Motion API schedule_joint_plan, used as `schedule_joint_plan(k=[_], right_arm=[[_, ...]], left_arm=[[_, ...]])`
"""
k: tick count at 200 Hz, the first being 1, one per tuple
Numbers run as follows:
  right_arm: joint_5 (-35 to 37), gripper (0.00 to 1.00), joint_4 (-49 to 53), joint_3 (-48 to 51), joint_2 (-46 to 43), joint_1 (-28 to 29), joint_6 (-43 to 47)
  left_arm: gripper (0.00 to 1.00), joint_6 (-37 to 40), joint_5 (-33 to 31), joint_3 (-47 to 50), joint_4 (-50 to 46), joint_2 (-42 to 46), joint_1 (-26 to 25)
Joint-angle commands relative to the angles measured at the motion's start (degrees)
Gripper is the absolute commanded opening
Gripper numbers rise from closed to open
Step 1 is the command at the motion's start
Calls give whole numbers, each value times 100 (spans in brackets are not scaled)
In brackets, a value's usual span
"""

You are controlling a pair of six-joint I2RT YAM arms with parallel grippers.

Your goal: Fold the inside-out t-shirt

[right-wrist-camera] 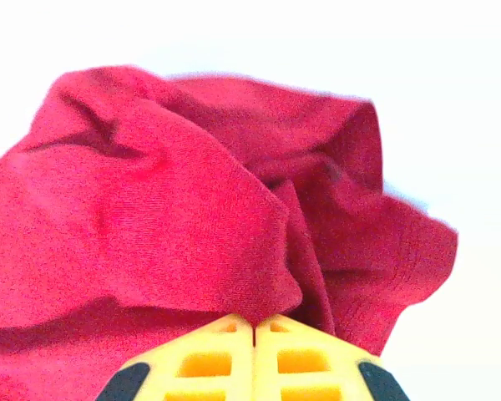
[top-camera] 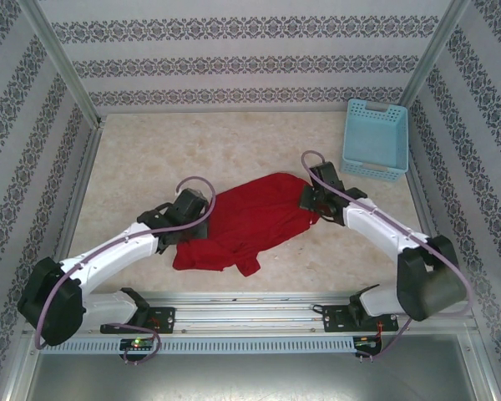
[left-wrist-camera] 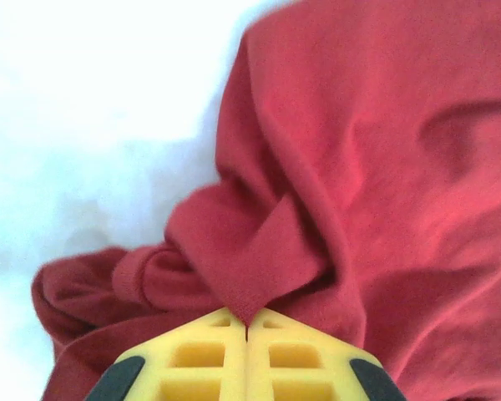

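Observation:
The red inside-out t-shirt [top-camera: 252, 219] lies crumpled on the table between the two arms. My left gripper [top-camera: 202, 227] sits at its left edge. In the left wrist view the yellow jaws are pressed together on a pointed fold of the t-shirt [left-wrist-camera: 259, 267], pinched at the left gripper [left-wrist-camera: 248, 324]. My right gripper [top-camera: 311, 199] is at the shirt's right end. In the right wrist view its yellow jaws meet on a rounded fold of the t-shirt [right-wrist-camera: 184, 225], held at the right gripper [right-wrist-camera: 255, 324].
A light blue plastic basket [top-camera: 376, 139] stands at the back right, close behind the right arm. Patterned walls and metal posts close in the table on three sides. Bare tabletop [top-camera: 192, 150] stretches behind the shirt.

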State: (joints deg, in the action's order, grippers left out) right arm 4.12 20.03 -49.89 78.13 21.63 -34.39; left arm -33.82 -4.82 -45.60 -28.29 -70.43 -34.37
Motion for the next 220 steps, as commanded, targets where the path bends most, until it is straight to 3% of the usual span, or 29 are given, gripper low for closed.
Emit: schedule_joint_plan(k=[1, 42, 65, 86, 114, 161, 177, 220], right_arm=[[336, 0, 338, -518, -411, 2, 397], [237, 0, 911, -1883, -888, -281, 769], [231, 0, 966, -2367, -1384, -331, 962], [117, 0, 906, -2195, -1937, -329, 1033], [-266, 0, 686, -1079, -2559, -294, 812], [-740, 0, 475, 910, -2144, -277, 44], [-732, 0, 364, 1012, -1946, -288, -57], [-579, 0, 417, 270, -1409, -292, 65]], left_arm=[[0, 488, -536, -829, -403, -40, 169], [0, 1186, -1496, -3111, -948, -145, 719], [0, 1340, -1712, -3606, -719, 122, 878], [0, 1331, -1509, -3323, -520, 436, 879], [0, 1066, -1321, -2172, -351, 1005, 879], [0, 576, -73, -547, -427, 840, 877], [0, 511, 64, -408, -464, 521, 875], [0, 552, -411, -886, -453, -19, 930]])
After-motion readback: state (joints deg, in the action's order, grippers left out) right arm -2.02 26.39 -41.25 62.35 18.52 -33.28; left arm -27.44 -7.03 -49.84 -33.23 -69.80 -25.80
